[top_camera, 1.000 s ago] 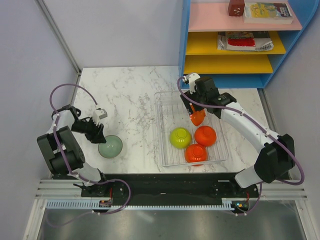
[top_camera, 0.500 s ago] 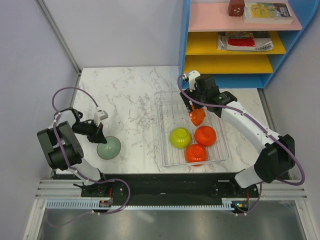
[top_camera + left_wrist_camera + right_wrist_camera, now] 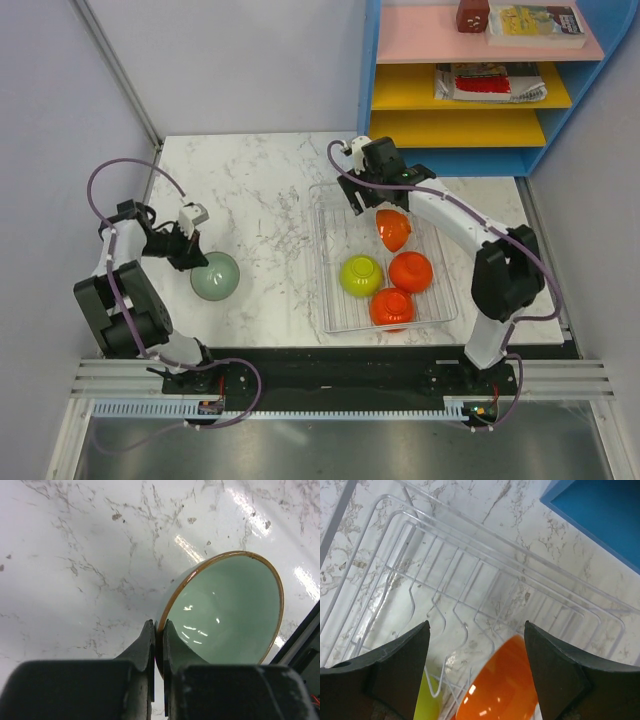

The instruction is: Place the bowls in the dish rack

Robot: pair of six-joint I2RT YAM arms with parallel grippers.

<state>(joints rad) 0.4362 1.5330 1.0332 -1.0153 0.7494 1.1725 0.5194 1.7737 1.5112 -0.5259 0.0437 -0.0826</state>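
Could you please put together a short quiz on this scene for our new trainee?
1. True or false: the left tool is shut on the rim of the sage-green bowl.
2. How many bowls sit in the dish rack? A) two B) four C) six
3. Fill in: the right tool hangs over the rack with its jaws ___.
Key: 1 true; 2 B; 3 open.
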